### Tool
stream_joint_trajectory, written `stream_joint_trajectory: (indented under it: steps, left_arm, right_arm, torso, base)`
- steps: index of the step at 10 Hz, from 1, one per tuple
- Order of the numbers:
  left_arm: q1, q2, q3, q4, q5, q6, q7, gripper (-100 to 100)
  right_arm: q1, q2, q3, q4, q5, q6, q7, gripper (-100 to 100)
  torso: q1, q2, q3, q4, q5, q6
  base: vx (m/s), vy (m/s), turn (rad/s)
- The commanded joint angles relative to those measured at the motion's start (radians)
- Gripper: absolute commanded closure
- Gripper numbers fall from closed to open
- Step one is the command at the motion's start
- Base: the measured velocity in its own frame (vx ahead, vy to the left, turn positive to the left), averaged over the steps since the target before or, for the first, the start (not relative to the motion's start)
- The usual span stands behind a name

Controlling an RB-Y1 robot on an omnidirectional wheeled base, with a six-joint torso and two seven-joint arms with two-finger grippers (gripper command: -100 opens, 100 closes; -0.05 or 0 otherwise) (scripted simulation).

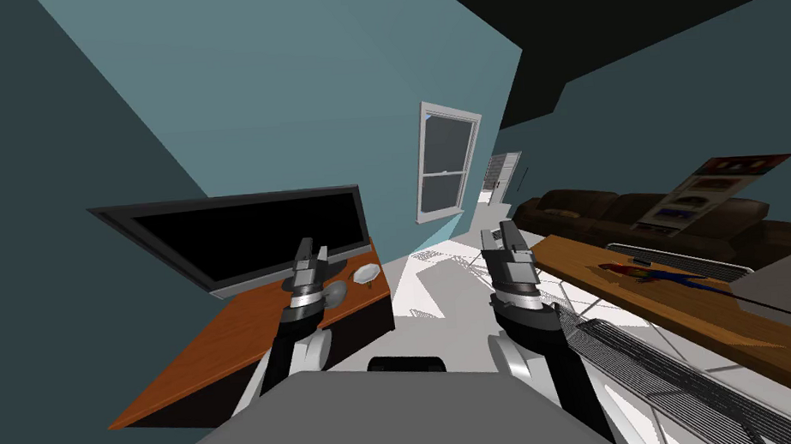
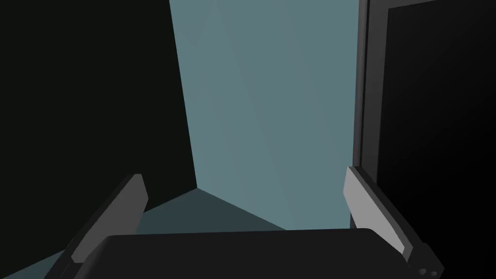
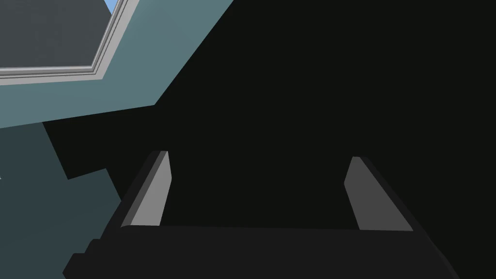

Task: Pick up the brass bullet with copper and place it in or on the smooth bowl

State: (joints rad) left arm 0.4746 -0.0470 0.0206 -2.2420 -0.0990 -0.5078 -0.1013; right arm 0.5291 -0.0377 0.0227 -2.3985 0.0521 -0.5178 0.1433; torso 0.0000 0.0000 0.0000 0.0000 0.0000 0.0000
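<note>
Head view, Mira: where do the task's things lie?

Tom, a white bowl (image 1: 366, 274) sits on the brown wooden counter (image 1: 213, 355), near its far end and in front of the television (image 1: 248, 233). A grey rounded thing (image 1: 336, 294) lies just beside it, partly behind my left forearm, and I cannot tell what it is. The bullet I cannot pick out for certain. I'd judge it lies on that counter, near the bowl.

And the arms?

The left gripper (image 1: 312, 248) hangs over the counter, close to the bowl. It is aimed at the wall past the television's edge, its fingers (image 2: 368, 203) well apart with nothing between them. The right gripper (image 1: 499, 230) is raised over the floor, well apart from the counter, fingers likewise spread and empty.

Why held so?

Raised, I think, to keep clear of the counter while I look — the left is nearer, so the pick likely falls to it.
</note>
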Motion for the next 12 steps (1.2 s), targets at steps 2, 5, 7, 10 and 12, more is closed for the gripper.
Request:
stream_joint_trajectory:
  steps: [2, 5, 7, 10, 12]
  left_arm:
    - [-0.011, 0.061, -0.001, 0.031, -0.008, 0.014, 0.002, -100]
    - [-0.036, 0.143, -0.005, 0.104, -0.029, 0.047, 0.006, -100]
    - [-0.059, 0.193, -0.008, 0.170, -0.049, 0.078, 0.009, -100]
    - [-0.085, 0.239, -0.012, 0.240, -0.073, 0.114, 0.011, -100]
    - [-0.100, 0.261, -0.013, 0.283, -0.086, 0.133, 0.012, -100]
  right_arm:
    - [0.000, 0.000, 0.000, 0.000, 0.000, 0.000, 0.000, 0]
    - [0.000, 0.000, 0.000, 0.000, 0.000, 0.000, 0.000, 0]
    - [0.000, 0.000, 0.000, 0.000, 0.000, 0.000, 0.000, 0]
    - [0.000, 0.000, 0.000, 0.000, 0.000, 0.000, 0.000, 0]
    - [0.000, 0.000, 0.000, 0.000, 0.000, 0.000, 0.000, 0]
  torso:
    - [-0.001, 0.000, 0.000, 0.000, 0.000, 0.000]
    - [-0.004, 0.000, 0.000, 0.000, -0.001, 0.000]
    - [-0.005, -0.001, 0.000, 0.000, -0.001, 0.000]
    - [-0.004, -0.001, -0.001, 0.000, -0.001, 0.000]
    - [-0.004, -0.001, 0.000, 0.000, -0.001, 0.000]
  base:
    - [0.002, -0.024, 0.005]
    - [0.000, -0.060, 0.012]
    - [0.013, -0.089, 0.015]
    - [0.007, -0.075, 0.012]
    - [0.015, -0.061, 0.014]
